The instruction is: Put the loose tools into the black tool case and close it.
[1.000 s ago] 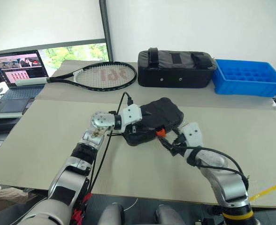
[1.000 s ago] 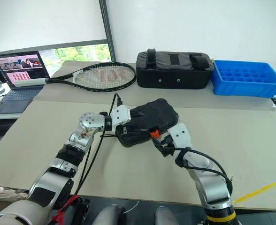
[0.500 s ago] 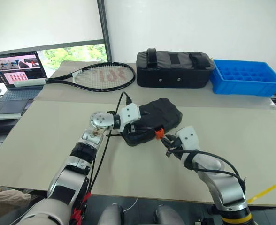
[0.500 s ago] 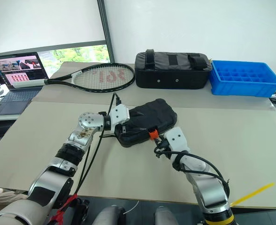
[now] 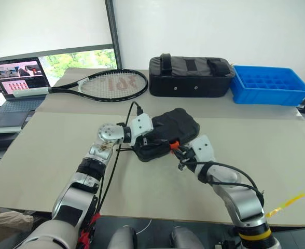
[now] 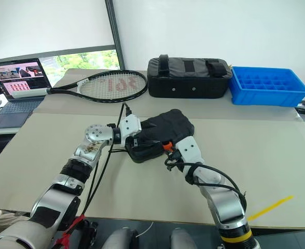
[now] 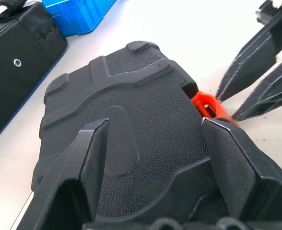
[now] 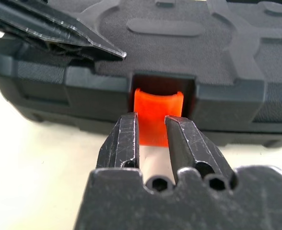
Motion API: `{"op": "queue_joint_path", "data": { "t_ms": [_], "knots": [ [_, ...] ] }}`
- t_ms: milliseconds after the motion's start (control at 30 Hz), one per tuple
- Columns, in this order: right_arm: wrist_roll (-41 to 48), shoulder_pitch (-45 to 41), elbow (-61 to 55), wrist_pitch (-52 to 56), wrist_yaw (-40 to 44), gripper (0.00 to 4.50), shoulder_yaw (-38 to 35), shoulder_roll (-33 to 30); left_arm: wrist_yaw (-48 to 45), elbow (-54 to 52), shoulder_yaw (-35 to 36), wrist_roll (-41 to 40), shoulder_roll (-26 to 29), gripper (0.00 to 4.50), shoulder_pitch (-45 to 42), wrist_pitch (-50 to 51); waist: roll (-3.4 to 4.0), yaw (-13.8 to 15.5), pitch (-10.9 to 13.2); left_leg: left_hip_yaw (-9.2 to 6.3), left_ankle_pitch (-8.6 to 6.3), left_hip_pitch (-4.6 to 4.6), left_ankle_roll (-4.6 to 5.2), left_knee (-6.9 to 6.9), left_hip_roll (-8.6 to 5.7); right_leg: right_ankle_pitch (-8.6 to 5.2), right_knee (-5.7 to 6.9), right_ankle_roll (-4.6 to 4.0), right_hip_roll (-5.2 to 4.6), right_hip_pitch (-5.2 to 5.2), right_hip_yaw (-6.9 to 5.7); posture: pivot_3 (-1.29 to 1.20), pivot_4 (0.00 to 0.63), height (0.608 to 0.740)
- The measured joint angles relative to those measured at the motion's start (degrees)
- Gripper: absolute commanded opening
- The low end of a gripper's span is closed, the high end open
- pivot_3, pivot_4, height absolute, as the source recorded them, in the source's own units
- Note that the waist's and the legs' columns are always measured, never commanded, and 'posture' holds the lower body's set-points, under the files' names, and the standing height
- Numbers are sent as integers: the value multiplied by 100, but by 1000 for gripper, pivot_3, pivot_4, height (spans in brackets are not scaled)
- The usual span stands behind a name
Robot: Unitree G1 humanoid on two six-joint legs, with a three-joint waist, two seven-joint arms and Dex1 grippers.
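Note:
The black tool case (image 5: 177, 123) lies shut in the middle of the table, with its orange latch (image 5: 174, 144) on the near side. My left gripper (image 7: 155, 122) is open, and its two fingers are spread wide over the lid's textured top. My right gripper (image 8: 150, 117) is shut to a narrow gap, its fingertips (image 8: 127, 125) pressed against the latch's (image 8: 158, 112) lower edge. The right gripper's tips (image 7: 237, 81) also show beside the latch (image 7: 205, 103) in the left wrist view. The loose tools are out of view.
A tennis racket (image 5: 111, 83) lies at the back left, with a laptop (image 5: 15, 85) further left. A black fabric bag (image 5: 191, 77) and a blue tray (image 5: 269, 85) stand along the back. A yellow strip (image 5: 285, 203) marks the front right edge.
My right gripper's fingers have closed, and it has moved left and in until its tips reached the orange latch. The left gripper has stayed spread on the lid.

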Motion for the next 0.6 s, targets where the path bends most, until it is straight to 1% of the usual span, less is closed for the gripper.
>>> {"op": "queue_joint_path", "data": {
  "t_ms": [267, 600],
  "knots": [
    [-145, -155, 440, -378, 21, 1131, 131, 142, 84, 23, 10, -1, 60, 3297, 29, 11, -14, -118, -8, -4, 0, 14, 0, -1, 5, 1, 7, 0, 7, 3, 8, 0, 150, 708],
    [-140, -160, 566, -530, 48, 1131, 116, 236, 115, -16, 85, -41, 59, 3297, 105, 21, -18, -166, -12, -6, 0, 14, 0, -1, 7, 1, 9, 0, 8, 2, 9, 0, 150, 708]
  ]
}}
